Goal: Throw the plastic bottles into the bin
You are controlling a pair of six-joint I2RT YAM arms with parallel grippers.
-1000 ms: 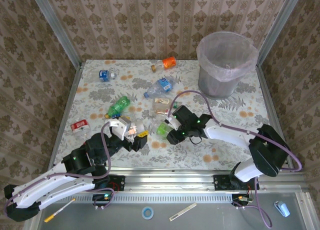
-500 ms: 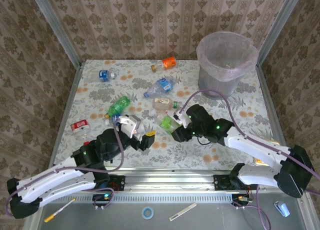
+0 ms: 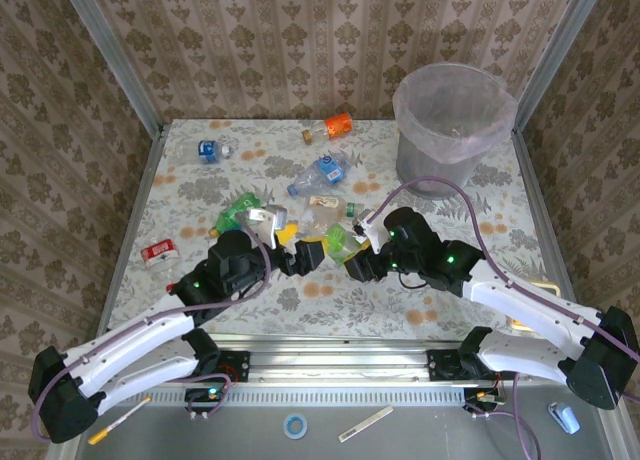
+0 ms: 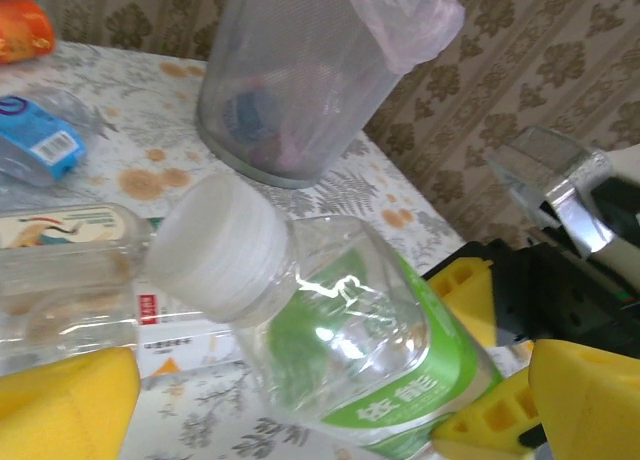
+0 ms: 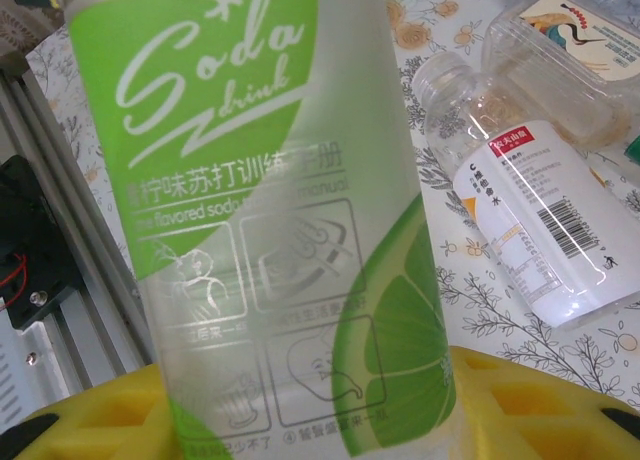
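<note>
My top camera looks down from above and behind the rig onto the whole counter point(image 3: 180, 195), with the bin point(image 3: 440, 160) at the far right. The left wrist camera sits very near the green-label bottle point(image 4: 380, 370) and faces toward the bin behind it; the right wrist camera looks at this same bottle from even closer.

The flowered tabletop point(image 3: 510, 205) lies bare along its right side up to the round grey bag-lined bin point(image 3: 455, 130); the near middle strip is open too; clear plastic bottles point(image 3: 322, 175) with coloured labels clutter the centre and left.
</note>
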